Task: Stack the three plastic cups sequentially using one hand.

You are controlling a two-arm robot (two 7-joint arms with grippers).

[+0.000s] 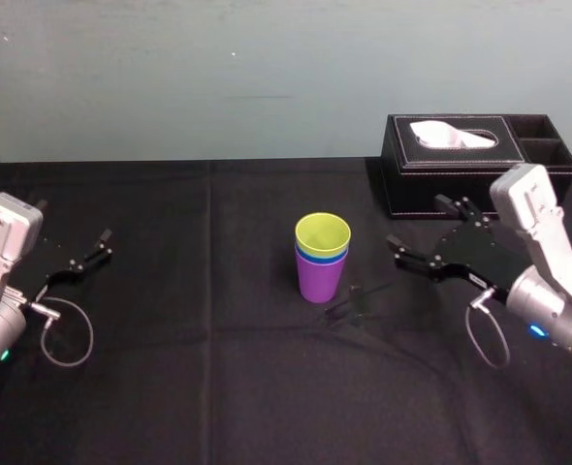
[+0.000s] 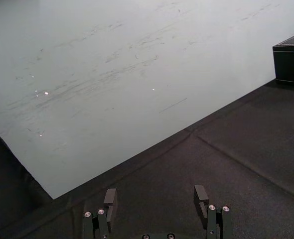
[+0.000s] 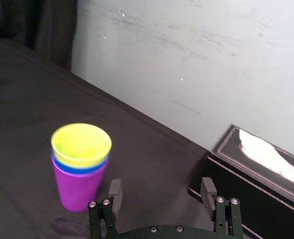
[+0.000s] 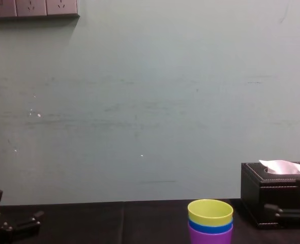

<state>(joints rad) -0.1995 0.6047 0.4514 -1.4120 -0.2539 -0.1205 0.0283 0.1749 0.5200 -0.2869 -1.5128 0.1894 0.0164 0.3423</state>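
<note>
The three plastic cups (image 1: pixel 322 257) stand nested in one upright stack at the middle of the black table: purple at the bottom, blue in the middle, yellow-green on top. The stack also shows in the right wrist view (image 3: pixel 81 164) and the chest view (image 4: pixel 210 223). My right gripper (image 1: pixel 417 225) hovers to the right of the stack, clear of it, open with nothing between its fingers (image 3: pixel 115 191). Far to the left, my left gripper (image 1: pixel 76 228) rests low over the table, open and holding nothing (image 2: pixel 155 196).
A black tissue box (image 1: pixel 460 160) with a white tissue stands at the back right, just behind the right gripper. A pale wall (image 4: pixel 150 101) closes off the far edge of the table. Black cloth (image 1: pixel 208 368) covers the table.
</note>
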